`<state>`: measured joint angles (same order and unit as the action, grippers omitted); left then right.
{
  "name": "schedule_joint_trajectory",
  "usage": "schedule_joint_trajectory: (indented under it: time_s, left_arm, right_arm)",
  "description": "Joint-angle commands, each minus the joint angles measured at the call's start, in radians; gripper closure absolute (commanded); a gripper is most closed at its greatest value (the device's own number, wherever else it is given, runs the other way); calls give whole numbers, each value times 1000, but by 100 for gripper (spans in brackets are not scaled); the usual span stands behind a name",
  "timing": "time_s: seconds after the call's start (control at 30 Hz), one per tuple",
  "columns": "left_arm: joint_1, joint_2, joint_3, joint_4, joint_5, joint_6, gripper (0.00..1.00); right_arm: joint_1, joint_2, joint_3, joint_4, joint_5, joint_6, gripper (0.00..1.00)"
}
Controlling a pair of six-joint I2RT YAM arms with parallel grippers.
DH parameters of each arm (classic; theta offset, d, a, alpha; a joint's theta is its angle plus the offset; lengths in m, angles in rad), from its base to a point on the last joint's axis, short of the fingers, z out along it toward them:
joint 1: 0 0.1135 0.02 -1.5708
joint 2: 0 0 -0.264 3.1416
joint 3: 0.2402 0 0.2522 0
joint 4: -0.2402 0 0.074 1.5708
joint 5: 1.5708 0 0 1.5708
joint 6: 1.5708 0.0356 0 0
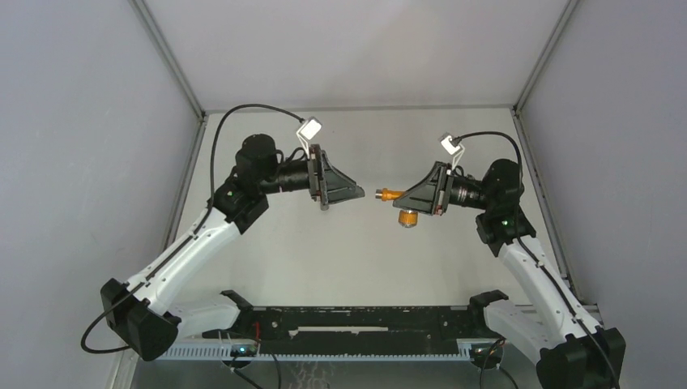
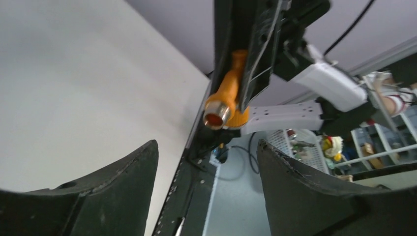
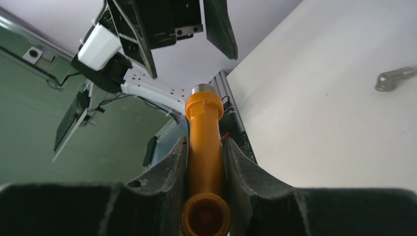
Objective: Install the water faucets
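I'm seeing the right end effector (image 1: 411, 197) clamping the orange tap body (image 1: 391, 194) by its straight barrel, fingers (image 3: 169, 167) pressing on both sides. The tap is hanging in the air above the tabletop (image 1: 324, 259), not touching it. In the top view its barrel is lying roughly level, pointing left toward the other arm. The side branch with the silvery round end is sticking out toward the near edge.

In the right wrist view the threaded metal tip of the barrel is pointing away from the camera, at the left end effector (image 3: 179, 22).

The left end effector (image 1: 356, 193) is facing the tap from the left with its jaws standing wide and gripping nothing. It is near the tap but apart from it, with a clear gap showing in the top view. Its wrist camera is looking past its own fingers (image 2: 123, 172) straight at the tap's metal-ringed end.

The grey metal fitting (image 3: 393, 78) is lying on the tabletop, well apart from both end effectors. I'm only picking it up in the right wrist view, at that frame's right edge. I can't locate it in the top view.
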<state>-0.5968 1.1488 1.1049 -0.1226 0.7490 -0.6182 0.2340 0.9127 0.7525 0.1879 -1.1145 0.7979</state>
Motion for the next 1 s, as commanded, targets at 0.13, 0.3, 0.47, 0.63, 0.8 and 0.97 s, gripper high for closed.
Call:
schedule_joint_trajectory:
  time_s: [0.13, 0.3, 0.47, 0.63, 0.8, 0.97]
  left_arm:
    - [-35, 50, -24, 297, 113, -238, 21]
    - [-64, 84, -20, 295, 120, -257, 20]
    - [-92, 106, -8, 304, 130, -268, 21]
    - [-101, 126, -2, 323, 151, -285, 25]
    - [-107, 139, 3, 334, 169, -292, 39]
    - [-108, 149, 10, 341, 177, -298, 46]
  right_arm:
    - [62, -8, 21, 105, 1, 36, 100]
    - [67, -6, 21, 115, 7, 40, 100]
    - [67, -6, 25, 125, 17, 44, 100]
    - [68, -2, 25, 128, 19, 46, 100]
    - [67, -5, 25, 122, 18, 41, 100]
    - [68, -4, 25, 93, 16, 22, 100]
